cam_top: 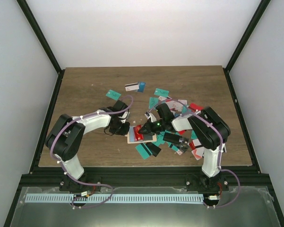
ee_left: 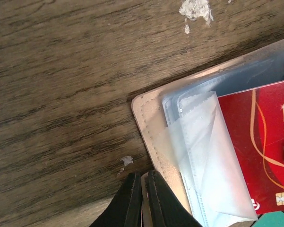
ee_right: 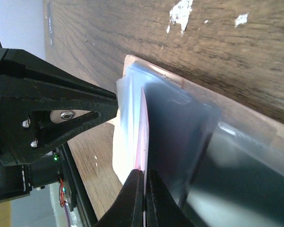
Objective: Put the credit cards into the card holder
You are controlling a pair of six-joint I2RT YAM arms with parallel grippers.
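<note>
The tan card holder lies open on the table, its clear plastic sleeves showing. My left gripper is shut on the holder's tan edge, with the fingers pinching the flap. My right gripper is shut on a red credit card. In the right wrist view the card stands edge-on against a clear sleeve of the holder. Loose cards lie around: teal, white with a stripe, blue, teal.
Several more cards in teal, black, red and white are piled under and around the right arm. A teal card and a black card lie just in front of the holder. The black frame rail runs along the table's near edge.
</note>
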